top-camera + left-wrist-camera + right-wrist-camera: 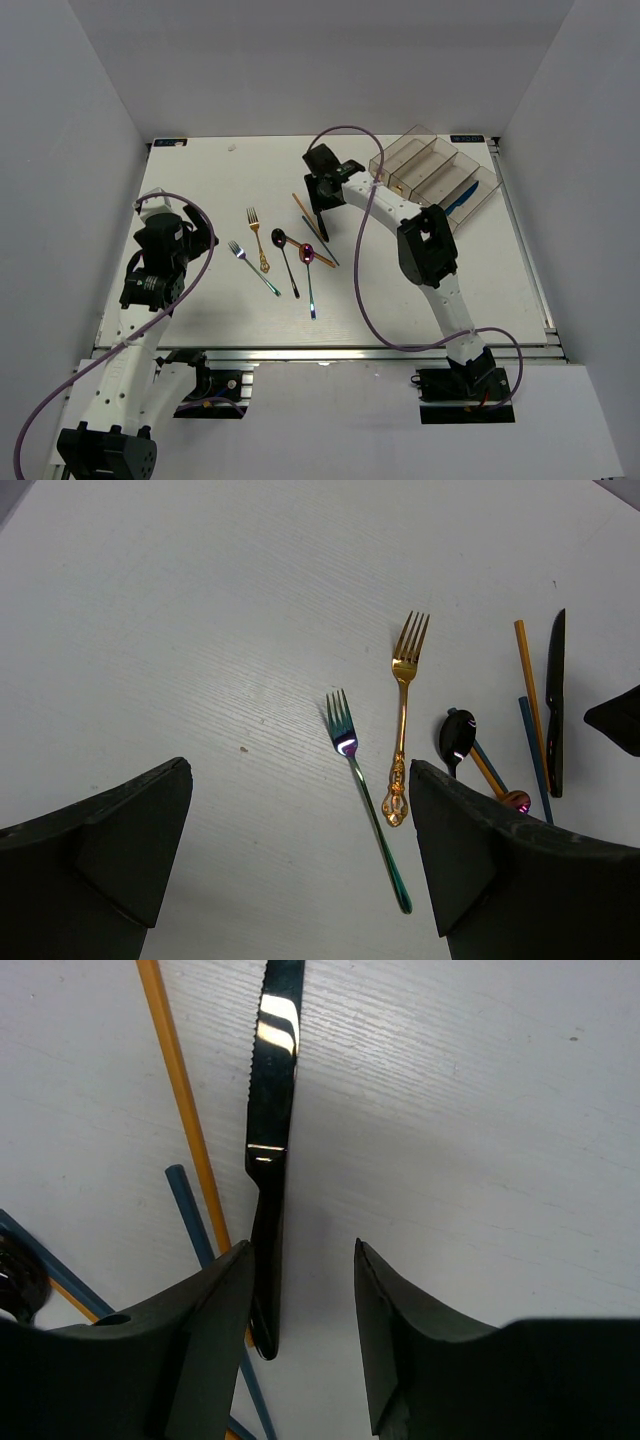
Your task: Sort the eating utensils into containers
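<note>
My right gripper (322, 196) is open and low over the handle of the black knife (321, 226). In the right wrist view the knife (272, 1150) lies between the jaws, close to the left finger (215, 1310), and the gripper (303, 1260) is not closed on it. A gold chopstick (185, 1120) and a dark chopstick (195, 1230) lie beside it. My left gripper (203, 238) is open and empty, above the table left of the silver-teal fork (365, 800) and gold fork (402, 710). A black spoon (286, 260) and purple spoon (309, 275) lie mid-table. The containers (435, 170) stand at the back right.
A blue knife (462, 197) lies in the nearest bin of the row. The table (200, 180) is white, with grey walls around it. The right arm's cable (356, 270) loops over the table beside the cutlery.
</note>
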### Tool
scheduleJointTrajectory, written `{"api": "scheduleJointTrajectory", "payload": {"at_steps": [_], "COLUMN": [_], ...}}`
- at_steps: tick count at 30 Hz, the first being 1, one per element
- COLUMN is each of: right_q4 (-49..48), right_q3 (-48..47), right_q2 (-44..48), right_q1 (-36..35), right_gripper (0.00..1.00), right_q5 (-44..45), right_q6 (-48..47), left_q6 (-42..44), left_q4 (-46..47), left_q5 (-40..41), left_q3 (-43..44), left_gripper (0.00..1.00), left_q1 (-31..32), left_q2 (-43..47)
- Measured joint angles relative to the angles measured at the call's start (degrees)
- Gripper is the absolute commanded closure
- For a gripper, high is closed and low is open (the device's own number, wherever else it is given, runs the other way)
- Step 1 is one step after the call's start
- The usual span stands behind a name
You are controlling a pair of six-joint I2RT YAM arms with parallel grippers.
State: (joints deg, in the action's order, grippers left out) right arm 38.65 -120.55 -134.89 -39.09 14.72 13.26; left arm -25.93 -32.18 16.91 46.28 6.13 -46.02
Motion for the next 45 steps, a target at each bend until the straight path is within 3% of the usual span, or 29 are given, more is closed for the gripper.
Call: {"api": "scheduleJointTrajectory", "payload": {"at_steps": [14,34,39,42,43,45], "right_q4": [0.7,-1.7,0.44,-0.24,-0.48,-0.83], "right_q3": [-0.07,3.08,2.86,5.77,7.21,9.9], "right_q2": [-3.48,-3.06,-3.08,-1.53,-0.68,0.92], "right_q1": [-1.6,0.0,0.81,1.92,2.4,3.5], "right_gripper": [0.52,0.64,0.73,0.87,0.98,1.0], "right_q5": [-2.43,-3.1,-2.95,-3.63,-3.96,-4.33], "right_q6": [0.04,1.09,-0.02,-1.2,-1.86,-2.84], "left_q6": [0.0,0.0,0.0,0.0,0.0,0.0], "left_q4": [0.0,0.0,0.0,0.0,0.0,0.0], "left_q5": [0.0,0.0,0.0,-0.02,-0.02,-0.02], "left_q3": [0.0,0.0,0.0,0.0,0.0,0.0], "left_gripper": [0.02,0.02,0.02,0.02,0.02,0.02], "left_q1": [0.0,0.0,0.0,0.0,0.0,0.0], "left_q2": [0.26,0.59,0.59,0.59,0.61,0.61]}}
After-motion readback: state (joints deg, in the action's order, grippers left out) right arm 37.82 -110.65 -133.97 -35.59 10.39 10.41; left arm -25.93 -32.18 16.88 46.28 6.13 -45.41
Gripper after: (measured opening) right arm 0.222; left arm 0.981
